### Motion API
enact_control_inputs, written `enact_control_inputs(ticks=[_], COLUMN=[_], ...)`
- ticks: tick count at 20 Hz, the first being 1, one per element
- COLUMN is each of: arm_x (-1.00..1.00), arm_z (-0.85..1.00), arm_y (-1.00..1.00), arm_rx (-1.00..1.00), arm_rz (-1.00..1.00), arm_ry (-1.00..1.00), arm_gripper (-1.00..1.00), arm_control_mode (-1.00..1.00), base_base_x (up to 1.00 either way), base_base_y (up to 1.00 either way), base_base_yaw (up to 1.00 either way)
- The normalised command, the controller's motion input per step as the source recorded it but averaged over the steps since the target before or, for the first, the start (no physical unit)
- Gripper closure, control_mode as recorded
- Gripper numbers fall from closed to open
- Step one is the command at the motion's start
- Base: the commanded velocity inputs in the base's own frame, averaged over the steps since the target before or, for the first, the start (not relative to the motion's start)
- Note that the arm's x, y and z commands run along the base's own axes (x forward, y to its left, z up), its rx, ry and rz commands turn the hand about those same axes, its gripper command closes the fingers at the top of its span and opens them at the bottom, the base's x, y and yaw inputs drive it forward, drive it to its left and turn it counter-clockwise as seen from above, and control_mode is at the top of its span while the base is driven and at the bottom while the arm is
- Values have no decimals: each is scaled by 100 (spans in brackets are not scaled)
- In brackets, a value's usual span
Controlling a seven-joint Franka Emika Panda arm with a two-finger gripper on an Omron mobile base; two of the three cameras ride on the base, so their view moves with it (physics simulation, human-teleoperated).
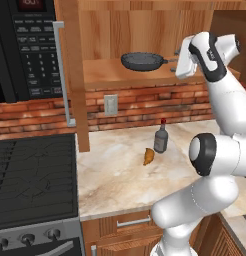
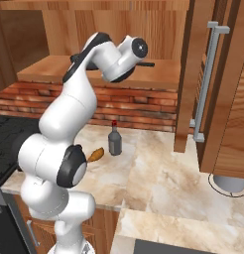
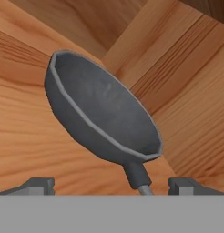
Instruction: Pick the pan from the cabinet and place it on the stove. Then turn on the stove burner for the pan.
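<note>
pan (image 3: 102,116) handle end hidden between fingertips (image 3: 36,185)

Pan (image 1: 141,61) on cabinet (image 1: 145,75) shelf; stove (image 1: 32,175) apparently lower left.

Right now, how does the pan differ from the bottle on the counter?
The pan lies flat on the open cabinet shelf; the bottle stands upright on the counter below. The pan is wide, shallow and dark grey with a long handle; the bottle is narrow, tall and red-capped. The open hand lines up with the pan's handle, not the bottle. Neither is held.
</note>
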Motion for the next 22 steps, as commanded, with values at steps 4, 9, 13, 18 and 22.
enact_control_inputs(ticks=[4,9,13,18,22], arm_x=[18,20,20,17,6], arm_z=[0,0,0,0,-3], arm_y=[0,0,0,0,0], arm_rx=[0,0,0,0,0], arm_rz=[0,0,0,0,0], arm_ry=[0,0,1,0,0], arm_gripper=[-100,-100,-100,-100,-100], arm_control_mode=[-100,-100,-100,-100,-100], base_base_x=[0,0,0,0,0], base_base_y=[0,0,0,0,0], base_base_yaw=[0,0,0,0,0])
